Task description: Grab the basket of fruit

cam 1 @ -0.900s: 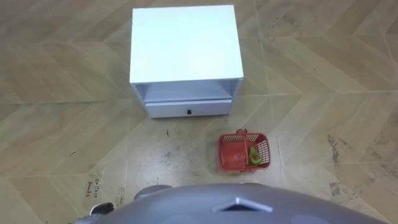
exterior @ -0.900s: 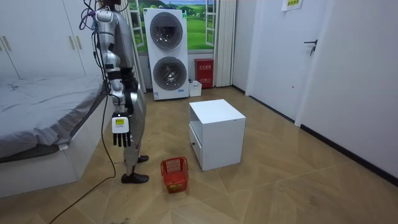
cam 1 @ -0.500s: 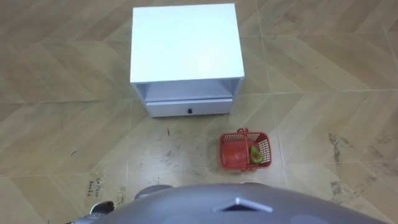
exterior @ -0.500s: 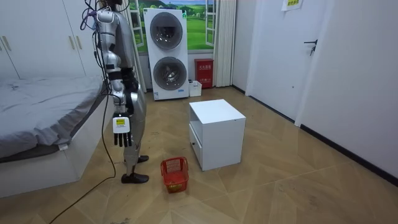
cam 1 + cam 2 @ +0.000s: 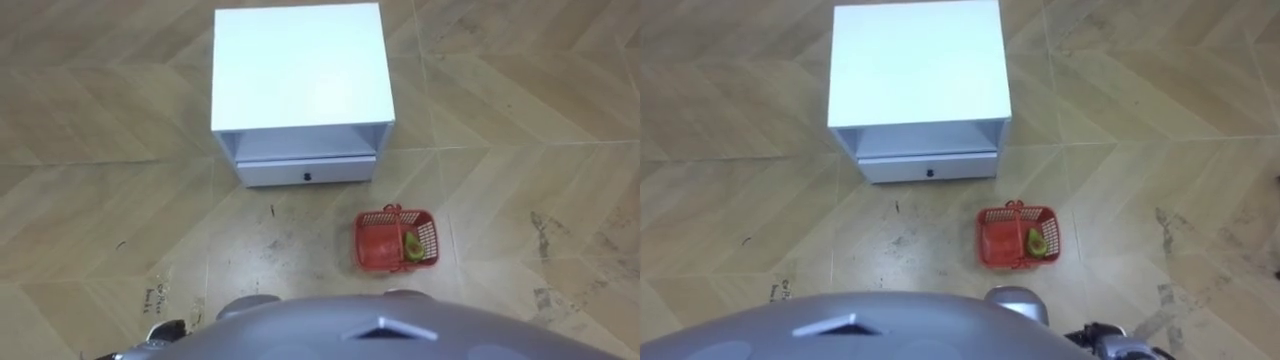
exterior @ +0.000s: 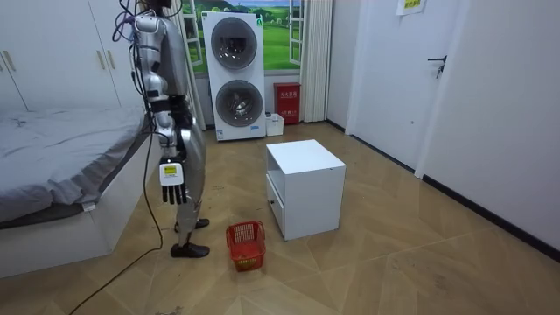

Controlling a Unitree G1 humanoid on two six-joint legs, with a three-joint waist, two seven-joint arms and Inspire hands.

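Note:
A red plastic fruit basket [image 5: 383,242] stands on the wooden floor just ahead of me and a little to my right, with a green fruit [image 5: 411,248] in its right half. In the room view the basket [image 6: 246,244] sits beside my feet, between me and the white cabinet. My right hand [image 6: 172,184] hangs at my side at hip height, fingers straight and empty, well above the basket. A small part of my left hand [image 5: 160,332] shows at the lower left edge of the left eye view.
A white cabinet [image 5: 300,70] with one low drawer stands beyond the basket, front facing me. A bed [image 6: 61,157] is close behind me. Stacked washing machines [image 6: 238,74] stand by the far wall, and a door [image 6: 446,79] is at the room view's right.
The eye view has drifted slightly, so cabinet and basket sit a touch further right. My right hand has hardly moved. The basket has not moved.

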